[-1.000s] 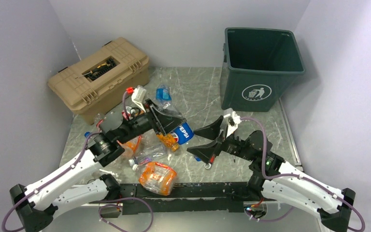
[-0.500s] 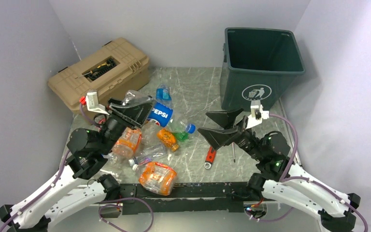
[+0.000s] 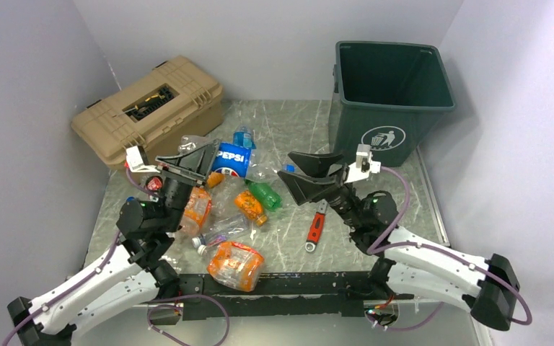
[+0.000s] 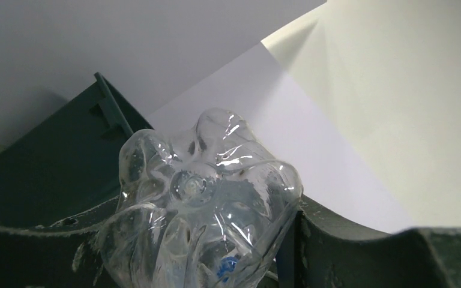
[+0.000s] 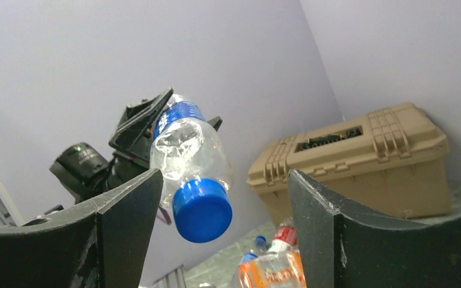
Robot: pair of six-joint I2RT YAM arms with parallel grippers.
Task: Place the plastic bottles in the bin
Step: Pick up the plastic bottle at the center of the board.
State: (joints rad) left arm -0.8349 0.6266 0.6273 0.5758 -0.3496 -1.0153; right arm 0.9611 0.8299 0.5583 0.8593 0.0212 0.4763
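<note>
Clear crushed plastic bottle (image 3: 232,157) with a blue label is hanging level above the centre of the grey marbled table (image 3: 296,130), its blue cap (image 5: 202,210) pointing toward 3 o'clock. Left gripper (image 3: 205,162) is clamping the bottle's base end, jaws part-closed around it; the left wrist view is showing the petal-shaped base wedged between the dark fingers (image 4: 360,246). Right gripper (image 3: 292,167) is facing it from 3 o'clock, jaws spread wide and gripping nothing; the cap is sitting in the gap between them, contact not discernible. Other crushed plastic bottles (image 3: 234,263), orange, green and clear, are lying piled at 8 o'clock of table centre. Dark green square plastic bin (image 3: 353,130) is standing upright at 1 o'clock, well apart from the held bottle. Tan plastic toolbox (image 3: 151,108) is sitting at 10 o'clock; red-handled wrench (image 3: 316,227) is lying at 6 o'clock of the right gripper.
</note>
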